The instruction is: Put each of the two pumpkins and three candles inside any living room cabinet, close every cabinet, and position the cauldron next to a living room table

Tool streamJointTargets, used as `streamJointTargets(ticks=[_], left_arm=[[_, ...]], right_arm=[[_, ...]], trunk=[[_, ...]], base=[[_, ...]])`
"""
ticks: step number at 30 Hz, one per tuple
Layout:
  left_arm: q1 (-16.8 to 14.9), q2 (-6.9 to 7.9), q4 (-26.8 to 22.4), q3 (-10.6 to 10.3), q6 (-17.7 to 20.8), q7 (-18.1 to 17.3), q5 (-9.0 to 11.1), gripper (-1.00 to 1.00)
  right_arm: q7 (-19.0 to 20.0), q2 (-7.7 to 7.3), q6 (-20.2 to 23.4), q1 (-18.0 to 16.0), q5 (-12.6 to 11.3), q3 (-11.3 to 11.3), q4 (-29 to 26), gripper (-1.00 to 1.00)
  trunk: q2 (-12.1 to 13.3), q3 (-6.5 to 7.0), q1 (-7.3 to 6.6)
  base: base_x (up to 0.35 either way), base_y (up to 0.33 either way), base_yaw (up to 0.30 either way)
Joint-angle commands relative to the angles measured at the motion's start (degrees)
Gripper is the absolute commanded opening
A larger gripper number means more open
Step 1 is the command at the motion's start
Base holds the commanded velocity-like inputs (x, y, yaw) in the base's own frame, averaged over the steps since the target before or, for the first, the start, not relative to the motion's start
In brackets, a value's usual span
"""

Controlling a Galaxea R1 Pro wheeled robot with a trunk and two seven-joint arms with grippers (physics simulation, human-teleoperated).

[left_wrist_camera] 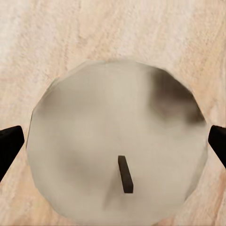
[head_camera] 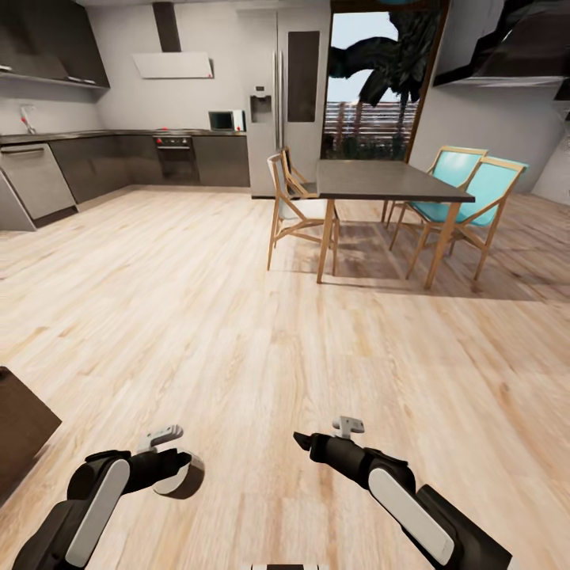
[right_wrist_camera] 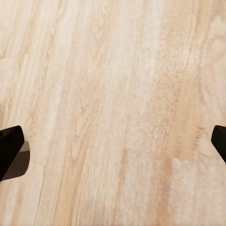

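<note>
- I'm in a home — an open kitchen and dining room on a pale plank floor (head_camera: 198, 317).
- Grey cabinets (head_camera: 103, 162), oven (head_camera: 176, 154), range hood (head_camera: 172, 63), microwave (head_camera: 226, 120) and tall fridge (head_camera: 281, 95) line the wall.
- A dining table (head_camera: 376, 180) stands among wooden chairs (head_camera: 297, 210) — two with turquoise seats (head_camera: 475, 190).

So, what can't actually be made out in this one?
- Left wrist view: the candle is blurred, and its own top hides its sides. The fingers of the left gripper are cut off by the picture's edges.
- Head view: a dark-brown piece is cut off by the left edge, so what it is cannot be told.
</note>
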Motion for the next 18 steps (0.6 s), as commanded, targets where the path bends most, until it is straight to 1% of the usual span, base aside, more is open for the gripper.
streamJointTargets(ticks=[1, 5, 6, 9, 11, 12, 13, 14, 16, 18], left_arm=[[0.0, -0.03, -0.1, 0.0, 0.2, 0.8, 0.8, -1.00], [0.0, -0.08, 0.0, 0.0, 0.1, 1.2, 0.8, -1.00], [0.0, -0.07, 0.0, 0.0, 0.1, 1.2, 0.8, -1.00], [0.0, -0.07, 0.0, 0.0, 0.1, 1.3, 0.8, -1.00], [0.0, -0.07, 0.0, -0.1, 0.1, 1.4, 0.8, -1.00], [0.0, -0.09, 0.0, -0.1, 0.1, 1.8, 0.8, -1.00], [0.0, -0.09, 0.0, -0.1, 0.1, 2.4, 0.8, -1.00], [0.0, -0.14, 0.0, -0.1, 0.0, 3.8, 0.8, -1.00], [0.0, -0.99, 0.0, -0.1, 0.1, 6.1, 0.8, -1.00], [0.0, -1.26, -0.1, -0.1, 0.1, 6.7, 0.8, -1.00]], right_arm=[[-0.6, -0.05, 0.0, -0.1, -0.5, 0.1, -0.1, 1.00], [-0.8, -0.05, 0.1, -0.1, -0.6, -0.1, 0.0, 1.00], [-0.8, -0.05, 0.1, -0.1, -0.6, -0.4, 0.0, 1.00], [-1.0, -0.11, 0.2, -0.1, -0.6, -2.3, -0.1, 1.00], [-2.6, -0.06, 0.2, -0.1, -0.7, -2.8, -0.1, 1.00], [-4.7, 0.09, 0.3, -0.1, -0.7, -2.9, -0.1, 1.00], [-6.0, 0.17, 0.3, -0.1, -0.7, -3.0, -0.1, 1.00], [-7.5, 0.28, 0.3, -0.1, -0.7, -3.1, -0.1, 1.00], [-8.8, 0.32, 0.3, -0.1, -0.7, -3.2, 0.0, 1.00], [-9.1, 0.12, 0.3, -0.1, -0.8, -3.2, 0.0, 1.00]], trunk=[[0.0, 0.18, -0.03], [0.0, 1.06, -0.14], [0.1, 1.28, -0.16], [0.1, 1.95, -0.24], [0.1, 2.39, -0.29], [0.2, 2.61, -0.34], [0.6, 2.79, -0.56], [1.0, 2.97, -0.78], [1.4, 3.11, -1.00], [1.4, 3.00, -1.00]], base=[[0.000, 0.000, 0.000], [0.000, 0.000, 0.000], [0.000, 0.000, 0.000], [0.000, 0.000, 0.000], [0.000, 0.000, 0.000], [0.000, 0.000, 0.000], [0.000, 0.000, 0.000], [0.000, 0.000, 0.000], [0.000, 0.000, -0.065], [0.000, 0.000, -0.169]])
